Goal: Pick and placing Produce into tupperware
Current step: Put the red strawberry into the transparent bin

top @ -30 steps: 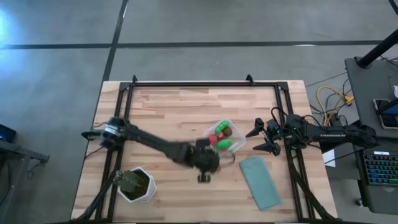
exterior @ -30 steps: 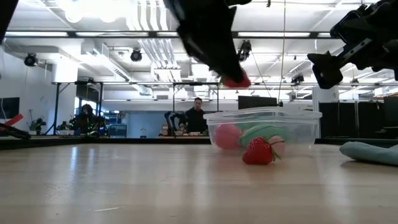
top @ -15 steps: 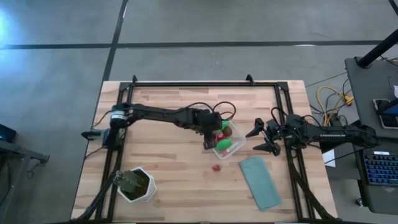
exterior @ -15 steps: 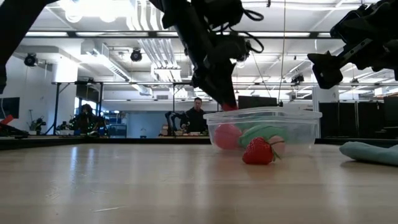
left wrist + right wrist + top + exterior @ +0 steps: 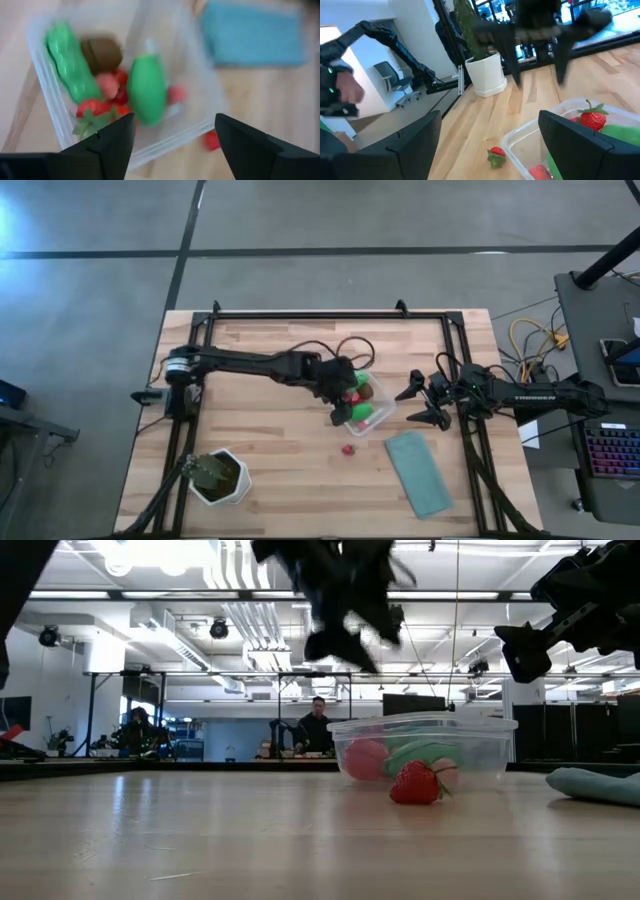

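The clear tupperware (image 5: pixel 366 406) stands right of the table's middle, holding green pieces (image 5: pixel 146 89), a brown oval (image 5: pixel 102 49), red and pink pieces and a strawberry (image 5: pixel 92 112). My left gripper (image 5: pixel 175 145) hangs open just above its near-left part (image 5: pixel 343 392), holding nothing. One more strawberry (image 5: pixel 347 449) lies on the wood on the tupperware's near side, also visible in the low view (image 5: pixel 415 783). My right gripper (image 5: pixel 413 406) waits open at the table's right edge, above the table, level and pointed toward the tupperware.
A teal cloth (image 5: pixel 418 472) lies flat near the right front corner. A white pot with a green plant (image 5: pixel 220 477) stands at the left front corner. Black frame rails (image 5: pixel 330 313) run along the table's edges. People sit in the room behind the table (image 5: pixel 318 730).
My left gripper has carried a small red piece from the table's near side toward the far edge, to the tupperware's rim. There it has opened and let go of the piece. It has since risen a little above the tupperware. My right gripper has kept still.
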You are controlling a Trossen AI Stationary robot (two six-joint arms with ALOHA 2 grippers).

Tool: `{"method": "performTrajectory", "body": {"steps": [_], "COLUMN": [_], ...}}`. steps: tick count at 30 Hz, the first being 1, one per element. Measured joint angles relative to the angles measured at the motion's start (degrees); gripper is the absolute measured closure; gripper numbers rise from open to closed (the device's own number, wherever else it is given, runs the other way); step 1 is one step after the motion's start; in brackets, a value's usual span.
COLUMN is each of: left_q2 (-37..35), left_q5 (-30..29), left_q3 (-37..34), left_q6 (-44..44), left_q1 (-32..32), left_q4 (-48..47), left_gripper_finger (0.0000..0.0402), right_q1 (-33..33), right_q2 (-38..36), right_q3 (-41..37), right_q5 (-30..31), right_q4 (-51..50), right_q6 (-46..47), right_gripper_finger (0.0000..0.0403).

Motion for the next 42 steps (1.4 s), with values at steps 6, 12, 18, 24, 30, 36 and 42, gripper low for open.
{"method": "performTrajectory", "body": {"steps": [6, 12, 18, 24, 30, 36, 42], "left_q2": [-9.26, -18.25, -24.41, -26.47, -27.04, -30.48, -36.00], "left_q5": [-4.57, -9.03, -9.07, -10.70, -10.19, -10.08, -10.64], "left_q3": [-0.07, -0.11, -1.22, -3.16, -4.49, -7.22, -10.22], "left_q6": [-8.49, -15.63, -15.92, -13.41, -12.37, -10.96, -6.14], "left_q1": [-2.69, -3.12, -3.68, -3.23, -3.20, -3.25, -3.16], "left_q4": [2.61, 4.81, 4.51, 3.01, -3.02, -8.45, -8.67], "left_gripper_finger": [0.0153, 0.0155, 0.0155, 0.0155, 0.0155, 0.0155, 0.0155], "right_q1": [-0.01, -0.01, -0.01, -0.51, -0.36, -0.38, -0.20], "right_q2": [0.01, -0.01, 0.19, 3.78, 3.85, 5.00, 16.46], "right_q3": [0.00, 0.00, 0.00, 3.99, 13.70, 26.73, 44.89], "right_q5": [1.65, 1.76, 5.49, 10.79, 20.82, 28.57, 28.57], "right_q4": [0.03, 4.51, 16.72, 19.24, 19.96, 12.86, -40.57], "right_q6": [-10.83, -10.50, 17.08, 33.83, 30.13, 25.32, 20.18], "right_gripper_finger": [0.0077, 0.0077, 0.0077, 0.0077, 0.0077, 0.0078, 0.0078]}}
